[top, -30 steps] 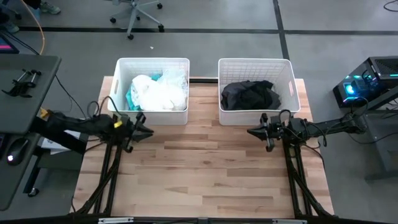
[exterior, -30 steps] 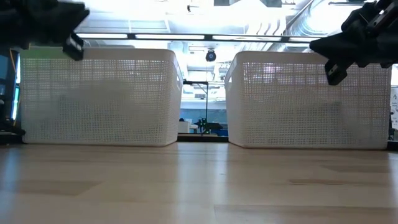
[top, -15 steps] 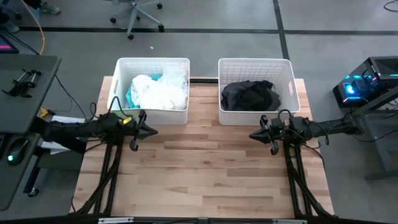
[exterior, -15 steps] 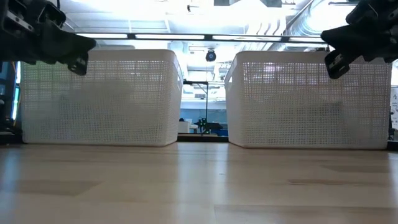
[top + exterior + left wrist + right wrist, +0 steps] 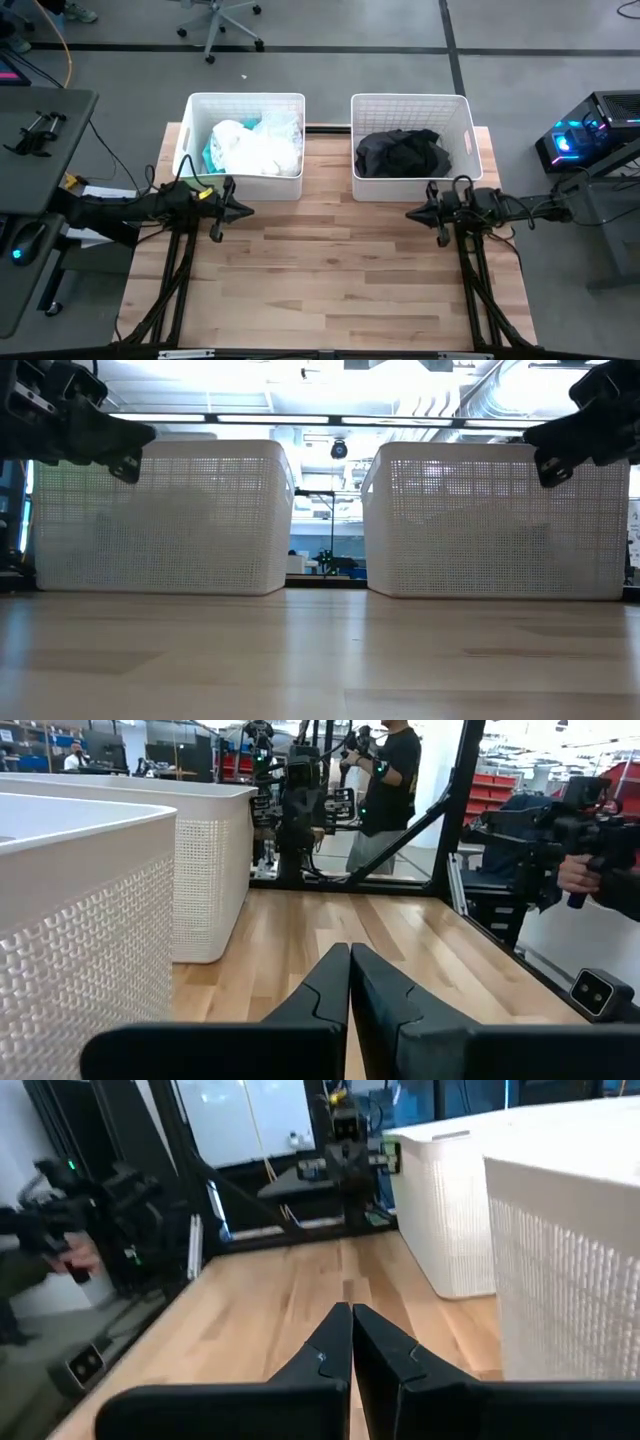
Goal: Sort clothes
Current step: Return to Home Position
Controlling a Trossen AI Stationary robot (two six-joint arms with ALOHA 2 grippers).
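Two sorted piles: pale clothes [image 5: 255, 150] in left basket [image 5: 245, 97], dark clothes [image 5: 400, 153] in right basket [image 5: 410, 97], so bench [image 5: 330, 290] has nothing loose & job looks done. Left fingers [image 5: 238, 211] & right fingers [image 5: 415, 214] pressed together, empty, hovering just near-side of each basket, arms approx. level, tips pointing inward.

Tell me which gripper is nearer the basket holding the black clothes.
Right. The right gripper hangs shut just in front of the right basket. The left gripper, also shut, hangs in front of the left basket, farther off across the table.
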